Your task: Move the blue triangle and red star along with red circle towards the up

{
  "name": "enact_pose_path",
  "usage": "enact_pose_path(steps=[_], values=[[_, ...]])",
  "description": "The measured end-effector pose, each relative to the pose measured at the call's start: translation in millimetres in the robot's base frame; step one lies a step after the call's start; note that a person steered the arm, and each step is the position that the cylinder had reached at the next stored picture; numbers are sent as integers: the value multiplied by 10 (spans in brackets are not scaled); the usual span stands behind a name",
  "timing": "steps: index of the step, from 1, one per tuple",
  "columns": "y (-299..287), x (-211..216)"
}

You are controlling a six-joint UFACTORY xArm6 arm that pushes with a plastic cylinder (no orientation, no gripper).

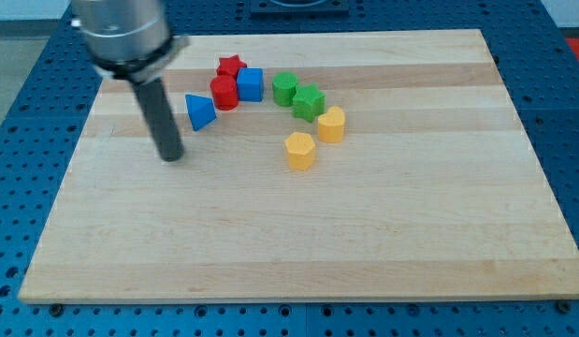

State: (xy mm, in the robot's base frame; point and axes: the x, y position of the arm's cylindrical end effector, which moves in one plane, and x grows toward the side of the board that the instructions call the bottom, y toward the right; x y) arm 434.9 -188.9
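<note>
The blue triangle [200,110] lies on the wooden board [298,234] at the upper left. The red circle [224,93] stands just to its upper right, and the red star [231,66] sits right above the circle, touching it. My tip [171,155] rests on the board a short way to the lower left of the blue triangle, apart from it. The dark rod rises from the tip to the grey arm body at the view's top left.
A blue cube [251,84] touches the red circle on its right. A green cylinder [285,89] and a green star-like block [309,101] lie further right. Two yellow blocks [331,124] [300,150] sit below them. Blue perforated table surrounds the board.
</note>
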Motion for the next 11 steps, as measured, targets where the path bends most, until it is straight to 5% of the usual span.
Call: enact_pose_path(steps=[2,4,11], values=[[-69,-448],[598,-455],[778,-709]])
